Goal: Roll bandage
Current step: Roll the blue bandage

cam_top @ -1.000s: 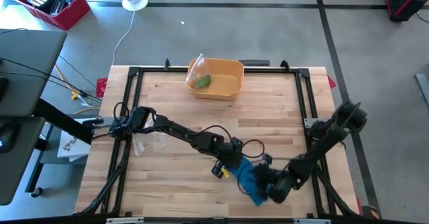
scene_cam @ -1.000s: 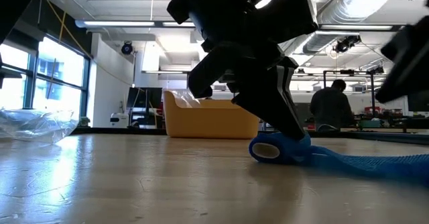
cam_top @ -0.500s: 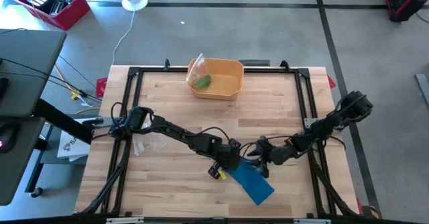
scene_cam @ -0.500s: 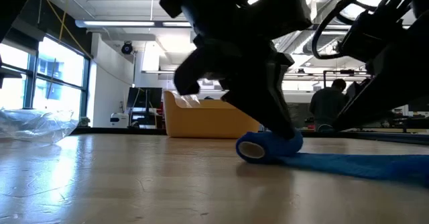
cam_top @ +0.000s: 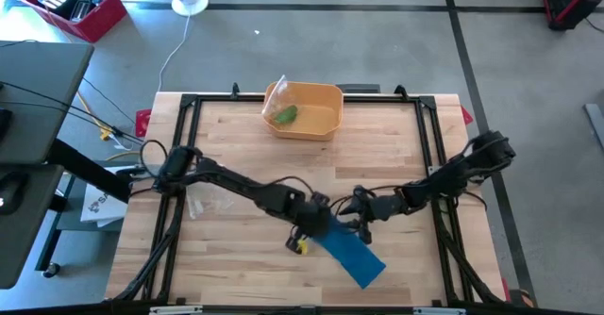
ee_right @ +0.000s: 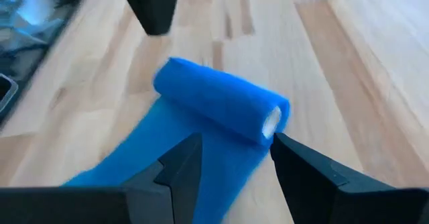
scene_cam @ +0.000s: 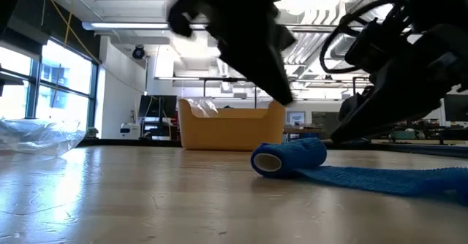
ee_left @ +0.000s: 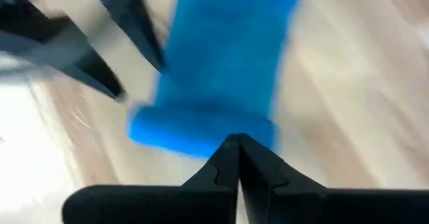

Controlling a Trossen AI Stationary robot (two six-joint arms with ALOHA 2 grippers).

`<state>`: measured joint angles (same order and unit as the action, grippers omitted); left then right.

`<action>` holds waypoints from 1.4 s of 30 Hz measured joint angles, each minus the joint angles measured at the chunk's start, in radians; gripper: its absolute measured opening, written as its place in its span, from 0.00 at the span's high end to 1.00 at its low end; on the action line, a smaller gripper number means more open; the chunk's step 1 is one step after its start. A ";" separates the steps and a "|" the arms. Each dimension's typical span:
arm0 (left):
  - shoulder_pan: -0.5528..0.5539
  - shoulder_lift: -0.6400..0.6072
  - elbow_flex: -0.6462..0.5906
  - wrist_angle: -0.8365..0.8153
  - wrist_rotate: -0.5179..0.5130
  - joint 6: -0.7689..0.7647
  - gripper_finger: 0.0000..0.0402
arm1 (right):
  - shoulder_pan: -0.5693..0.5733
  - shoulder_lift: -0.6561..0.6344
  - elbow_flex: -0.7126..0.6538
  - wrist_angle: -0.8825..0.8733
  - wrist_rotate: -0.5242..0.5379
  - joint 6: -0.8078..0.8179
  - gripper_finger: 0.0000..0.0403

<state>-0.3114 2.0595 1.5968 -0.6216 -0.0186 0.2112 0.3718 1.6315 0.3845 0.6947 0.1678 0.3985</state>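
Note:
A blue bandage lies on the wooden table near its front middle. Its far-left end is wound into a roll that rests on its side, and the loose strip lies flat toward the near right. My left gripper is shut and hangs above the roll, clear of it in the low view. My right gripper is open, low over the strip, with its fingers just short of the roll.
A yellow bin with a bagged green thing stands at the table's far middle. A clear plastic bag lies at the left. Black frame rails run along the table's edges.
My left gripper, still shut, has risen off the roll and drawn a little toward the left. The roll has travelled a short way leftward along the table. My right gripper has swung from the strip's near-right end toward the far side and now faces the roll.

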 joint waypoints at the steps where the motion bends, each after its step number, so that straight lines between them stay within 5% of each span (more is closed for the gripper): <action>1: -0.019 -0.004 0.000 -0.047 0.007 -0.038 1.00 | -0.012 0.019 0.004 0.021 -0.014 -0.015 0.57; 5: -0.109 -0.002 -0.043 -0.098 0.026 -0.154 1.00 | -0.066 0.105 0.034 0.075 -0.097 -0.066 0.57; 12: -0.165 0.002 -0.253 0.234 -0.166 -0.274 1.00 | -0.099 0.208 0.115 0.091 -0.227 -0.102 0.57; 23: -0.111 -0.009 -0.309 0.343 -0.110 -0.212 1.00 | -0.097 0.214 0.125 0.080 -0.251 -0.038 0.57; 28: -0.082 -0.009 -0.310 0.385 -0.169 -0.158 1.00 | -0.089 0.214 0.125 0.082 -0.248 0.006 0.63; 34: -0.034 -0.010 -0.310 0.360 -0.283 -0.148 1.00 | -0.050 0.214 0.125 0.088 -0.196 0.049 0.72; 38: 0.010 -0.023 -0.310 0.289 -0.382 -0.113 1.00 | -0.017 0.214 0.125 0.083 -0.089 0.100 0.81; 42: 0.018 -0.096 -0.310 0.167 -0.378 -0.138 1.00 | 0.011 0.214 0.125 0.080 0.031 0.147 0.93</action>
<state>-0.2936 1.9634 1.2872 -0.4542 -0.3970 0.0728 0.3824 1.8450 0.5091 0.7747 0.1987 0.5455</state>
